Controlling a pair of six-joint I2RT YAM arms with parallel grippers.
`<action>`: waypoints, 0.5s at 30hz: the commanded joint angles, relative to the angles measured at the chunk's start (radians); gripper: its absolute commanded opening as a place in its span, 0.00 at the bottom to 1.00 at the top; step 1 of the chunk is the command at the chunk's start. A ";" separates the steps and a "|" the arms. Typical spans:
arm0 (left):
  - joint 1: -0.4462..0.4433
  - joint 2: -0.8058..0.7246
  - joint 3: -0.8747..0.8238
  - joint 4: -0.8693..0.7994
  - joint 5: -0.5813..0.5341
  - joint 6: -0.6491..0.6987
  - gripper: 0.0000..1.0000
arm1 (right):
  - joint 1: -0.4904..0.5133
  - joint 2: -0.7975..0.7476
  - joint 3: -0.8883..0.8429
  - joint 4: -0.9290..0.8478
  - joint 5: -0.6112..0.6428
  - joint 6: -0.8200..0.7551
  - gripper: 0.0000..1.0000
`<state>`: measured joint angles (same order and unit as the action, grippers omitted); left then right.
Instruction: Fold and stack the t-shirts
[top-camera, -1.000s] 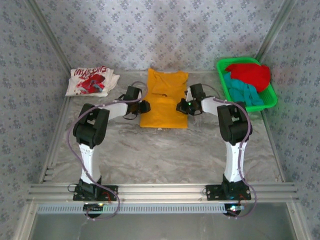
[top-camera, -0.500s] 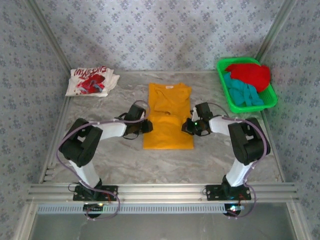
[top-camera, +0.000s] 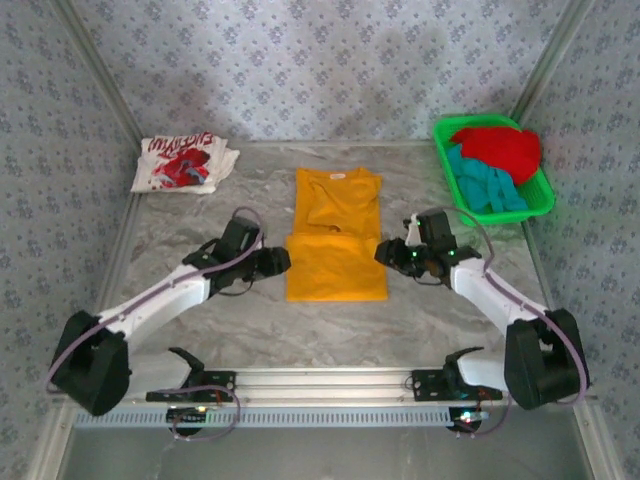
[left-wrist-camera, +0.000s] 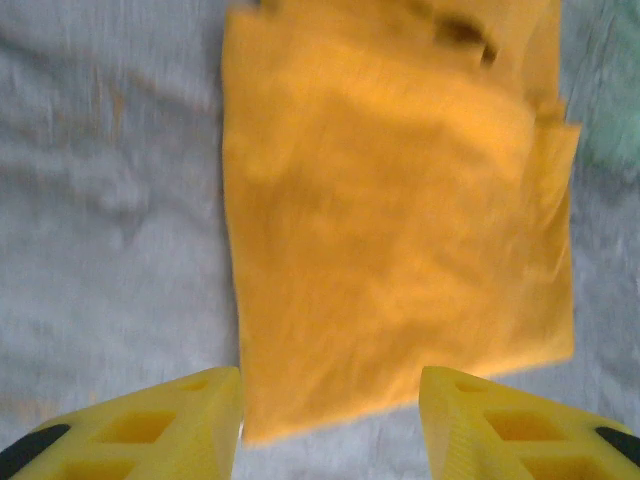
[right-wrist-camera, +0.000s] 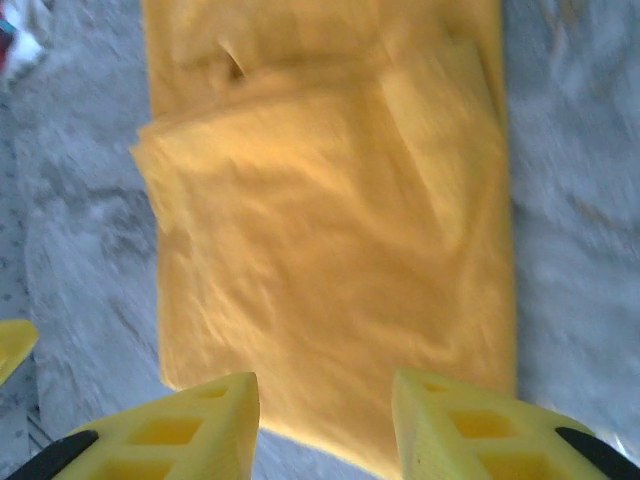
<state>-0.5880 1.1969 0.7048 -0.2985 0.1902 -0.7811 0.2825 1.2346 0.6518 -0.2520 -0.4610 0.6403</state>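
Yellow-orange cloth t-shirt (top-camera: 336, 268) lies flat mid-table on the grey marbled tabletop (top-camera: 330, 335), collar toward the back wall. Its near part is doubled over into a squarish layer, with the edge of that layer running across the shirt about halfway up. Left gripper (top-camera: 279, 260) is raised just beside the shirt's left edge, its jaws released and holding nothing. In the left wrist view its yellow fingers (left-wrist-camera: 190, 420) stand apart, with the shirt's near corner and bare table between them. Right gripper (top-camera: 384, 253) sits just beside the shirt's right edge, likewise let go. Its yellow fingers (right-wrist-camera: 450, 420) are spread above the folded cloth, nothing pinched between them. White cloth t-shirt with red graphic (top-camera: 185, 163) lies folded at the far left corner, well apart from both arms. Green plastic basket (top-camera: 545, 200) stands at the far right, holding a crumpled red t-shirt (top-camera: 498, 147) toward the back and a crumpled teal t-shirt (top-camera: 485, 186) nearer the front.
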 joint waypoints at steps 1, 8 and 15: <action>-0.026 -0.009 -0.073 -0.068 0.113 -0.080 0.51 | -0.006 -0.021 -0.091 -0.085 -0.044 0.048 0.45; -0.117 0.112 -0.034 -0.048 0.115 -0.081 0.53 | -0.008 -0.054 -0.146 -0.076 -0.048 0.057 0.48; -0.129 0.209 -0.015 0.037 0.091 -0.065 0.52 | -0.007 -0.063 -0.169 -0.051 -0.048 0.073 0.54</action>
<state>-0.7082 1.3830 0.6426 -0.2996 0.2844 -0.8505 0.2806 1.1881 0.5003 -0.3099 -0.4969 0.6949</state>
